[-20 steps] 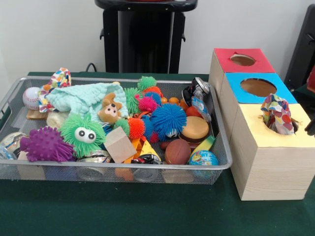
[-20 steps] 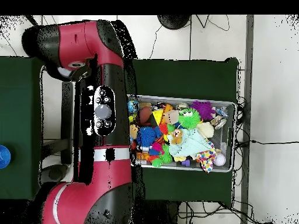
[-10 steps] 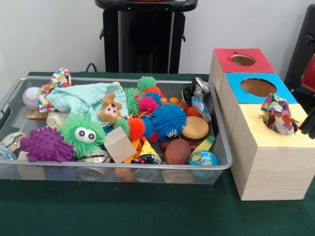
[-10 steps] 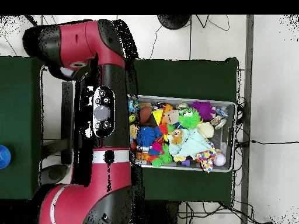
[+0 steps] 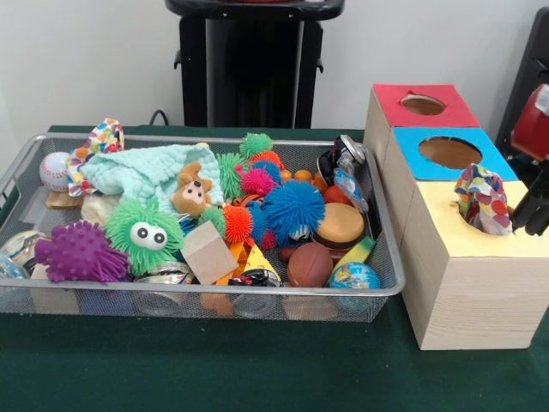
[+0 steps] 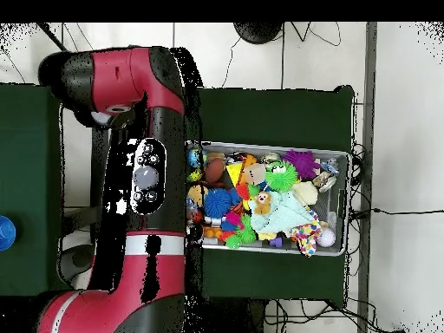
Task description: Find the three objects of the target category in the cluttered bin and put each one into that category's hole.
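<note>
The wire-mesh bin [image 5: 214,291] is full of toys; it also shows in the overhead view [image 6: 348,201]. One dotted white cloth piece [image 5: 482,199] is stuffed upright in the hole of the yellow-topped box [image 5: 463,245] and sticks out of it. A second printed cloth piece [image 5: 101,139] lies at the bin's far left corner behind the mint-green cloth [image 5: 146,170]; it also shows in the overhead view [image 6: 305,237]. A third piece is hidden. My gripper [image 5: 533,209] is at the right edge, just right of the cloth in the hole, apart from it.
The blue-topped box [image 5: 450,153] and red-topped box [image 5: 422,105] stand behind the yellow one. Spiky balls, a baseball [image 5: 53,170], a wooden block [image 5: 208,251] and a teddy [image 5: 192,190] fill the bin. My red arm [image 6: 147,173] covers the boxes in the overhead view.
My gripper has come further into the front view at the right edge, beside the yellow box. In the overhead view the arm has swung slightly left. The cloth pieces have not moved.
</note>
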### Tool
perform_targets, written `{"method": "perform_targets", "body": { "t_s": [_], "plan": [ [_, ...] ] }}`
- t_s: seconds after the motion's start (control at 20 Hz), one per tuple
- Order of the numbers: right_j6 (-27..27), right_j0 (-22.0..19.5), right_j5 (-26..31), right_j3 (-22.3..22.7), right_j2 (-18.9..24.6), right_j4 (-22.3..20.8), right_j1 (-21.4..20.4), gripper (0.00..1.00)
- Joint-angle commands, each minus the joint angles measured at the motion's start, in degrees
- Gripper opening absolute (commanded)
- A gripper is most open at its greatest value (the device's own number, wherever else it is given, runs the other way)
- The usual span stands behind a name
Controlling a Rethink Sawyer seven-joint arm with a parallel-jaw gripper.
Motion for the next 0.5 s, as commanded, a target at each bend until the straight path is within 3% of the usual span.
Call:
{"method": "perform_targets", "body": {
  "t_s": [0.05,0.15,0.35,0.5],
  "plan": [
    [-2.19,0.24,-8.06,21.86,6.67,-2.26,-5.89,0.0],
    [-1.73,0.62,-11.7,25.64,7.45,-2.19,-7.24,0.0],
    [-1.89,1.71,-12.71,28.88,6.88,-3.2,-8.32,0.0],
    [-6.14,1.05,-16.07,32.88,9.5,-2.6,-10.29,0.0]
  ]
}}
